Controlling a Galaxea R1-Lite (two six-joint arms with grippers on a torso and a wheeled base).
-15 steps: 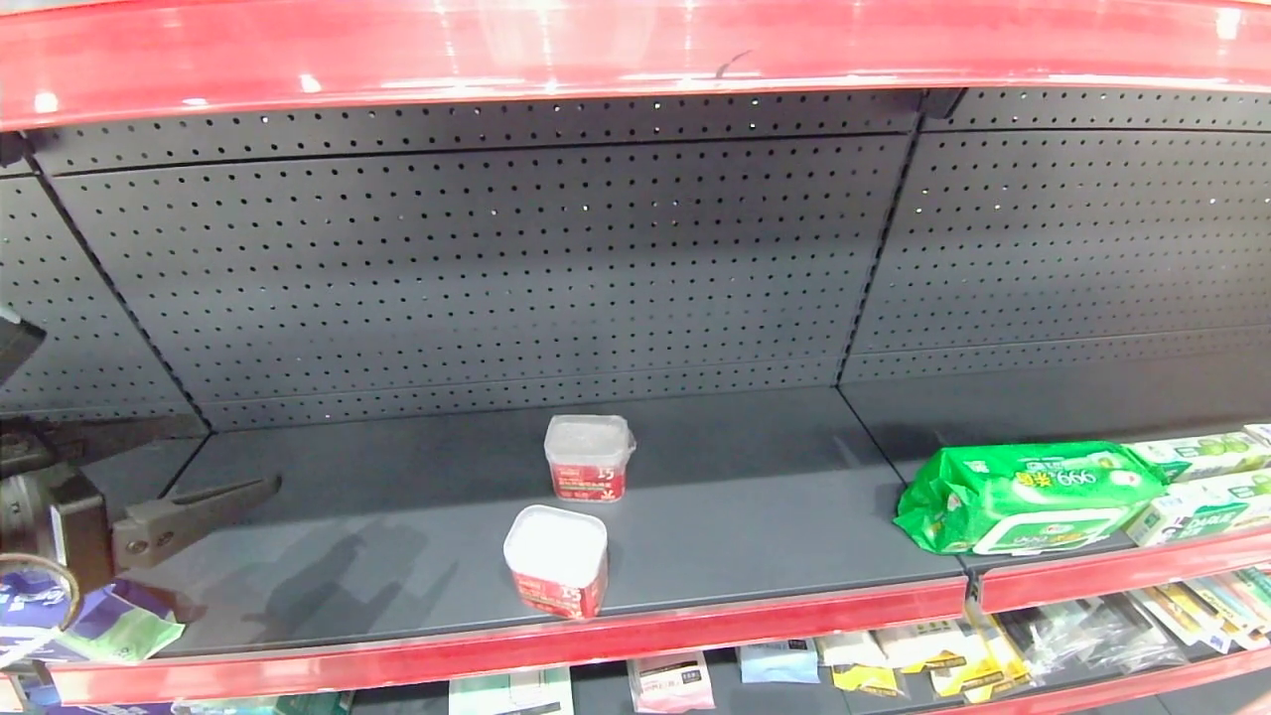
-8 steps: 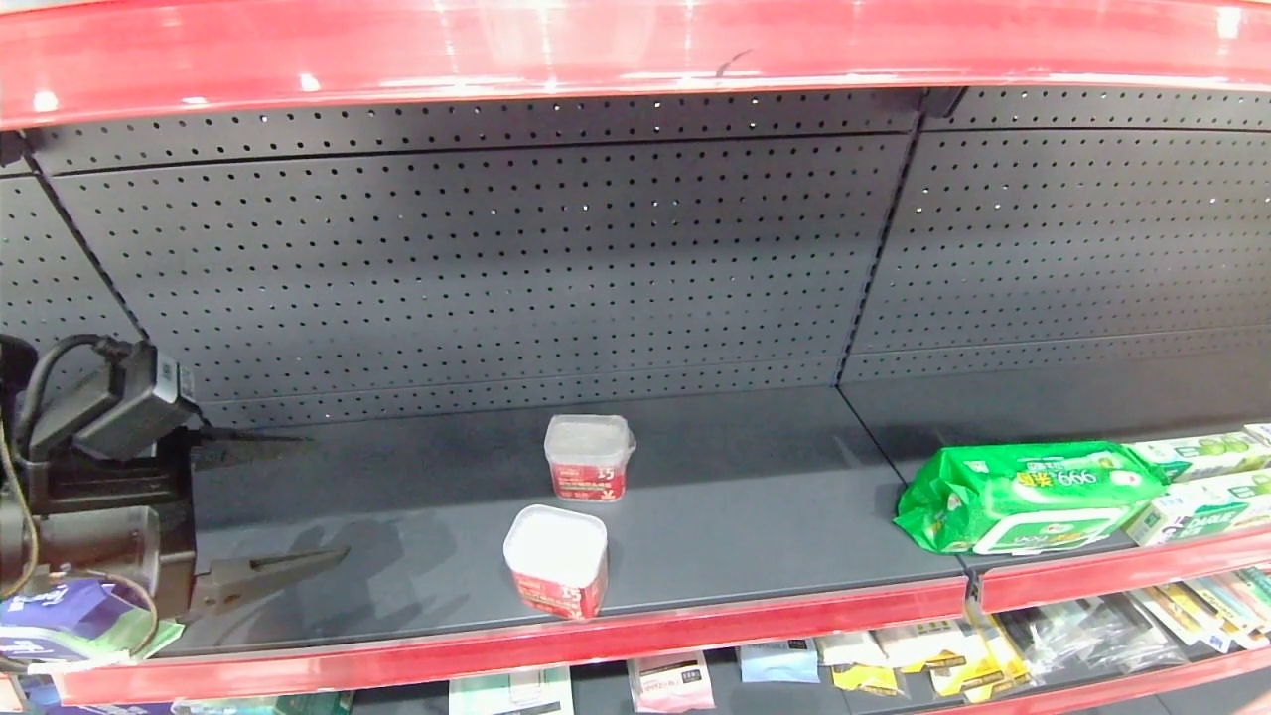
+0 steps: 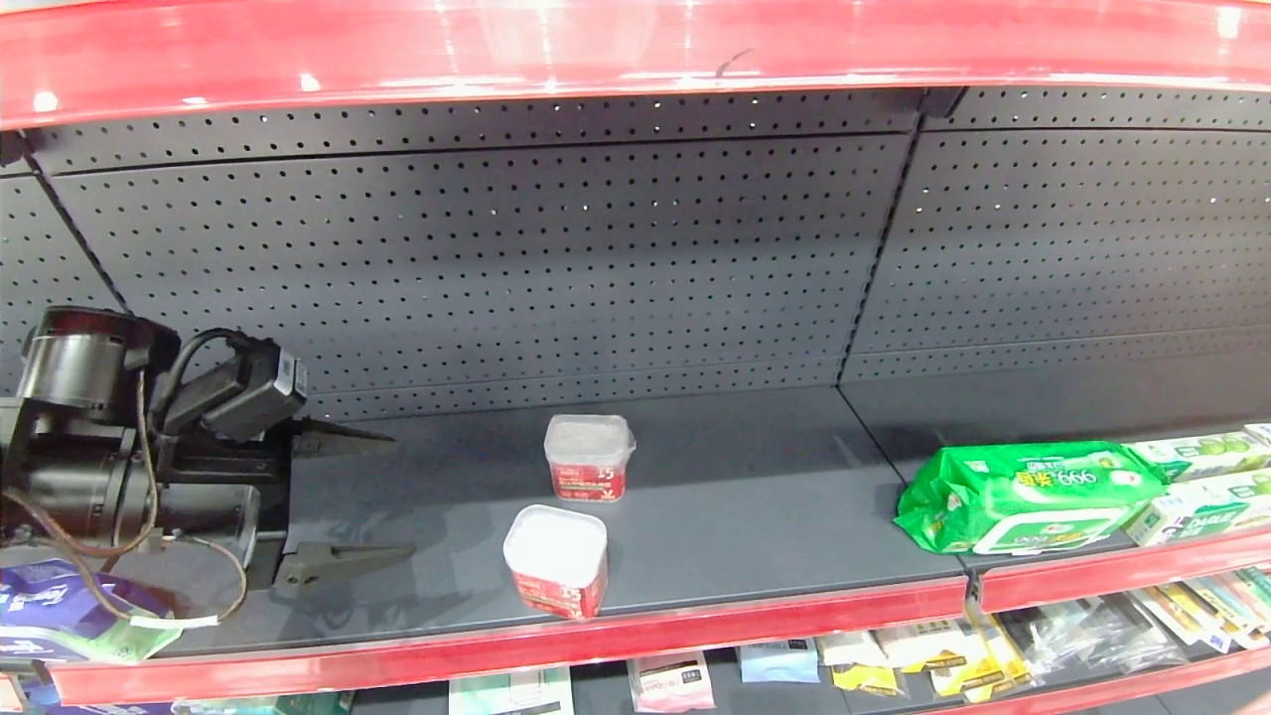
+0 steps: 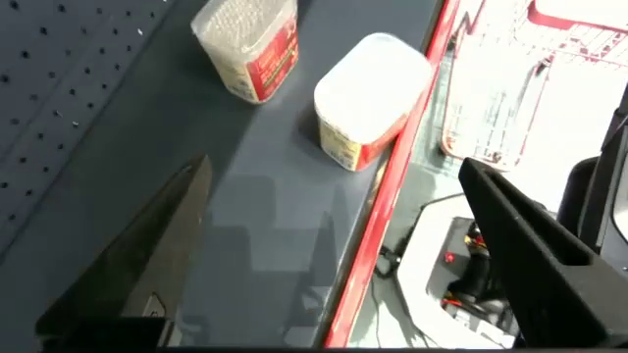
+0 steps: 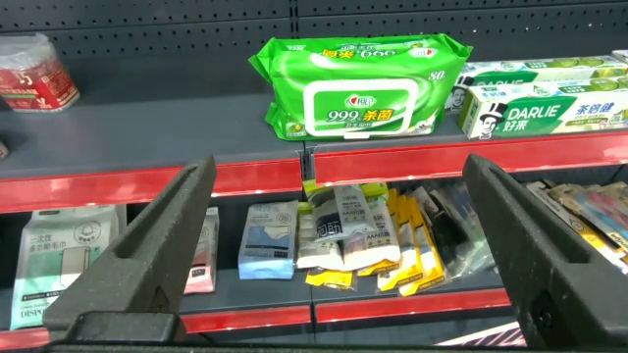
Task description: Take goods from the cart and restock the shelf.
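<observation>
The left gripper (image 3: 402, 494) hangs over the dark grey metal shelf (image 3: 755, 497), spread wide and holding nothing. At its three o'clock, near the shelf's red front lip, stands a square red tub with a white lid (image 3: 556, 558). A second red tub with a clear top (image 3: 589, 457) sits at the first tub's twelve o'clock — close, not touching. Open shelf floor separates them from the green wipes pack (image 3: 1028, 495) at three o'clock. The right gripper (image 5: 339, 162) gapes wide too — empty, facing the shelf front.
</observation>
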